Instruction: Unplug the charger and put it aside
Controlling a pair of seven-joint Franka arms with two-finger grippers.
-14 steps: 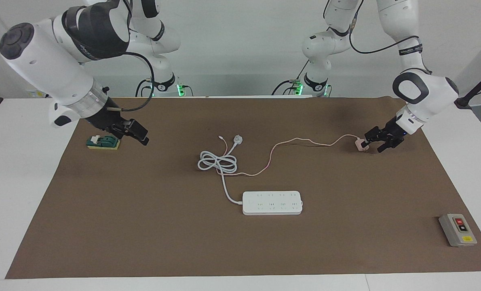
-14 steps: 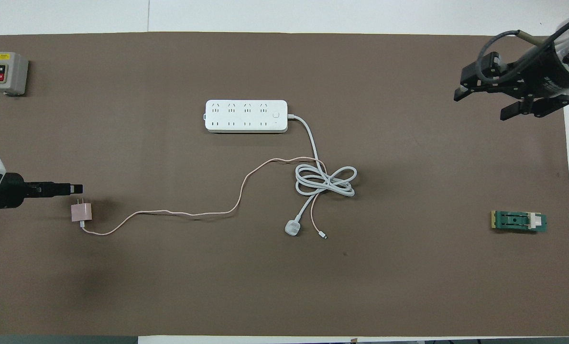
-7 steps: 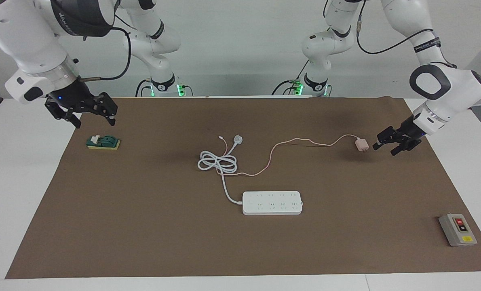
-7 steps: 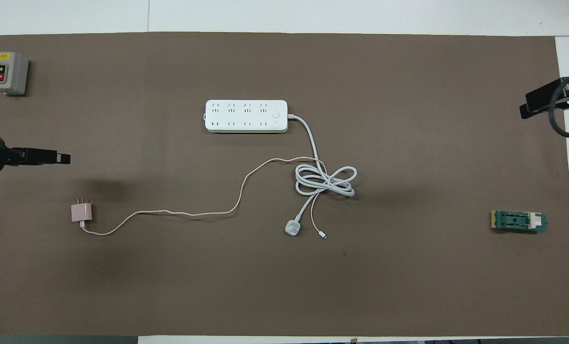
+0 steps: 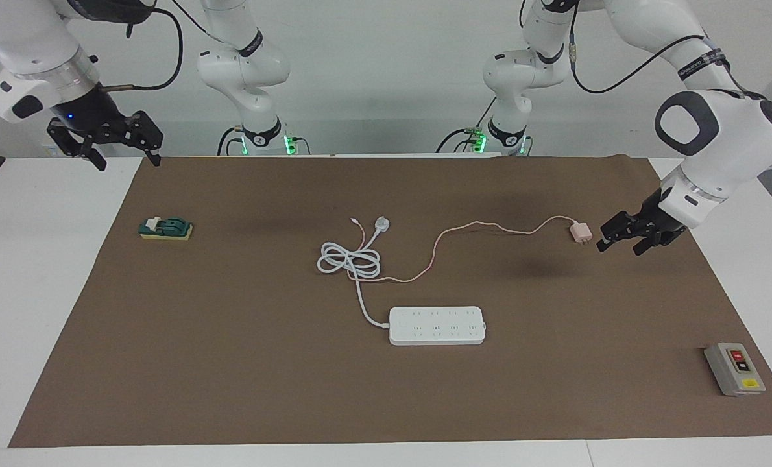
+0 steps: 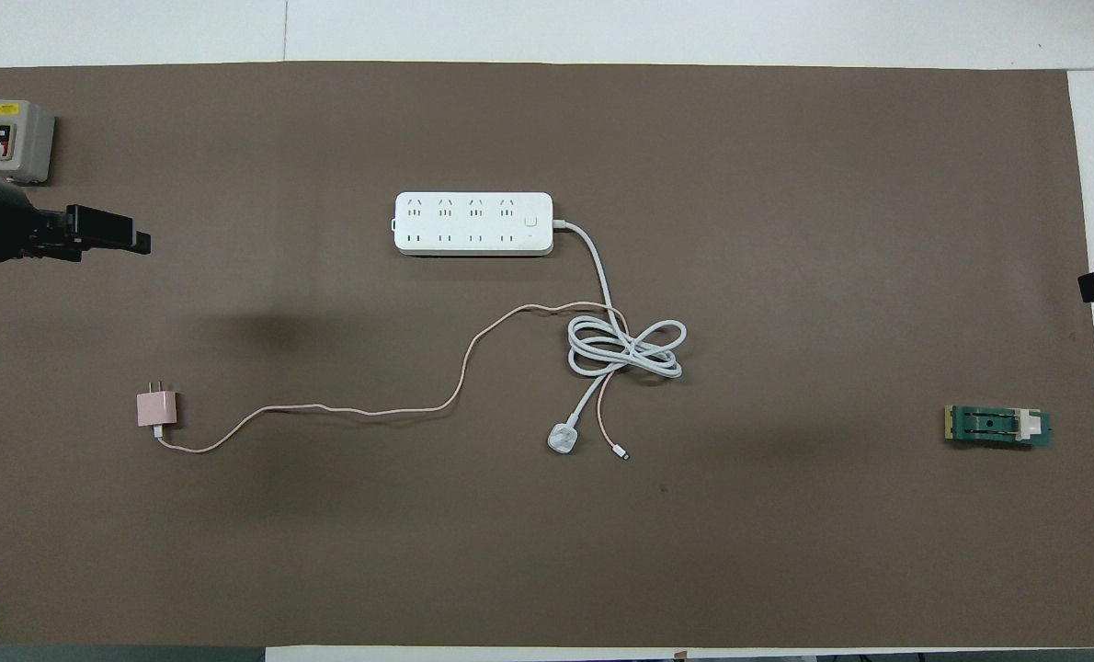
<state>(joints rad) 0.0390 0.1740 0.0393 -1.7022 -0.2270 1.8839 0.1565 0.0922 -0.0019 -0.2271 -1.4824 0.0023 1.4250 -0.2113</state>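
Listed in order across the facing view.

1. Right gripper (image 5: 121, 153): raised over the mat's corner at the right arm's end, nearest the robots. Fingers spread, holding nothing. This arm is moving.

2. Green clamp block (image 5: 165, 228): flat on the brown mat (image 5: 230, 363), toward the right arm's end, well apart from everything else.

3. White cord (image 5: 350, 261): thick, coiled in loose loops near the mat's middle, its round white plug (image 5: 381, 224) lying free nearer the robots. It runs to the power strip.

4. Power strip (image 5: 437, 325): long white multi-socket bar, farther from the robots than the coil. All sockets appear vacant.

5. Pink cable (image 5: 477, 227): thin and limp, snaking from the coil toward the left arm's end; its small free connector lies beside the round plug.

6. Charger (image 5: 580, 232): small pale-pink cube lying on the mat, toward the left arm's end, well apart from the power strip, prongs bare. Judged unplugged and already set aside. Likely light, rigid and smooth; the trailing cable would drag little. Best hold: across two flat opposite faces of the cube, clear of prongs and cable root.

7. Left gripper (image 5: 616, 241): apart from the charger, toward the switch box, raised over the mat. Fingers parted, empty.

8. Grey switch box (image 5: 734, 369): red and black buttons, at the mat's corner farthest from the robots, left arm's end.
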